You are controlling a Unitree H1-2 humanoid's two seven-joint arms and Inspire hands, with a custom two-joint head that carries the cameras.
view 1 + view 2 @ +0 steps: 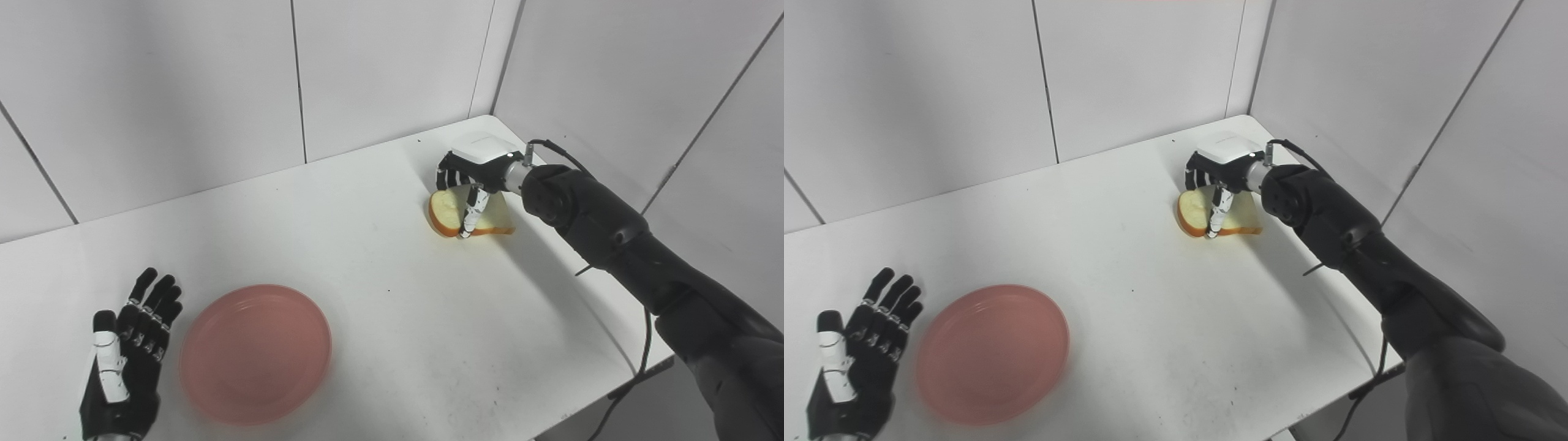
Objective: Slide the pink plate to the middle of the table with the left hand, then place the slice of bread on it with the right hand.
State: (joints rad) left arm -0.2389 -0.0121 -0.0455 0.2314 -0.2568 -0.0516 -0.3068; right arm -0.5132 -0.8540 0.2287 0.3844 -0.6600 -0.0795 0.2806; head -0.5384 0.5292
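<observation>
The pink plate (pixel 256 352) lies flat on the white table (pixel 404 306) at the front left. My left hand (pixel 128 361) is open and empty, palm turned up just left of the plate, a small gap apart from its rim. The slice of bread (pixel 442 214), pale with an orange-brown crust, is at the far right of the table. My right hand (pixel 471 174) is closed over it from above, thumb down the front and fingers behind. The slice looks tilted, its left edge raised.
White panel walls stand close behind the table and along its right side, right by the bread. The table's right edge runs under my right forearm, where a black cable (pixel 640 355) hangs down.
</observation>
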